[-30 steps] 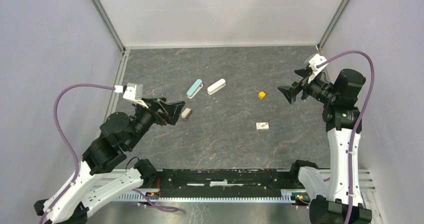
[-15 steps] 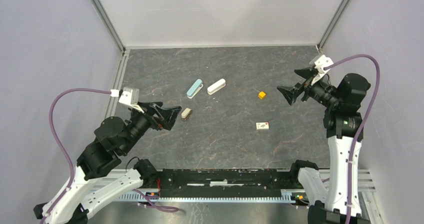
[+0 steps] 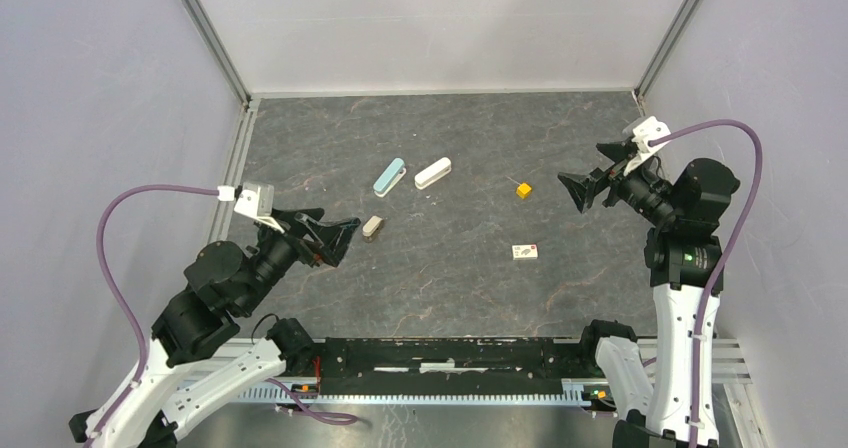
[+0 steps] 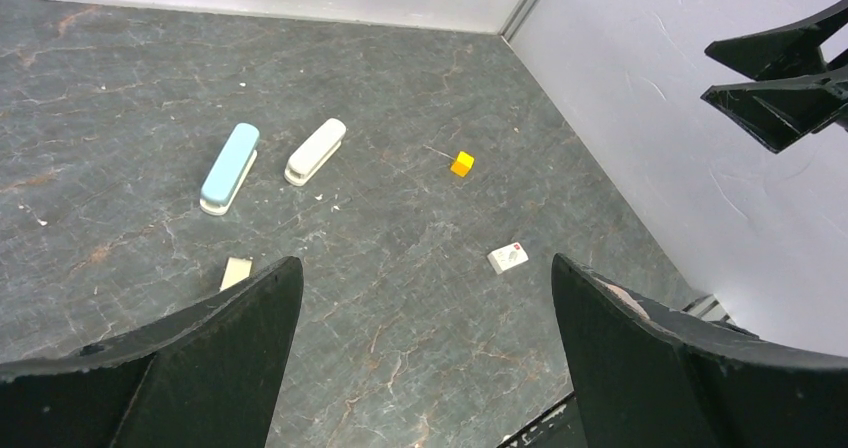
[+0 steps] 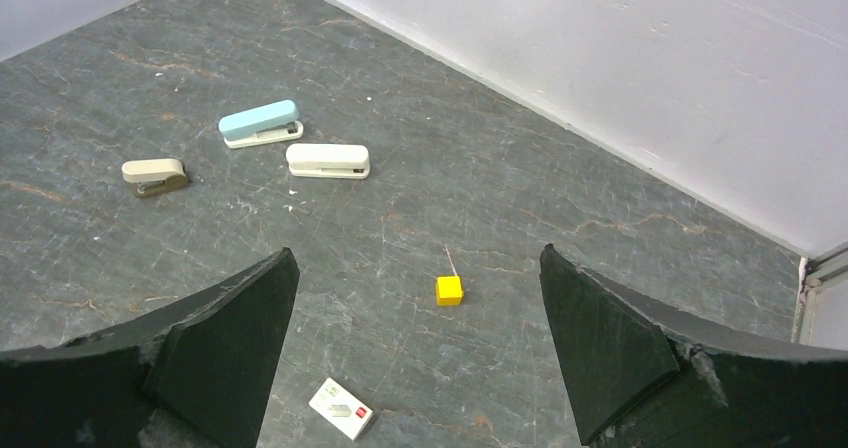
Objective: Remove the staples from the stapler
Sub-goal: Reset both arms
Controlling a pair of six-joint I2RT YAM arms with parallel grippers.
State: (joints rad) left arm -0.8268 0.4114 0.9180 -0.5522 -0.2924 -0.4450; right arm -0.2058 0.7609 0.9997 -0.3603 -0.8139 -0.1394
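A teal stapler and a white stapler lie side by side on the dark floor at mid-back. A small beige stapler lies nearer, just right of my left gripper. A thin grey strip, likely staples, lies beside the yellow cube. My left gripper is open and empty above the floor. My right gripper is open and empty, raised at the right; in its wrist view the strip sits between the fingers.
A small white box with a red mark lies right of centre. Grey walls close in the back and both sides. A black rail runs along the near edge between the arm bases.
My left arm has drawn back and down to the left, away from the beige stapler. My right arm has shifted slightly. Nothing on the floor has moved.
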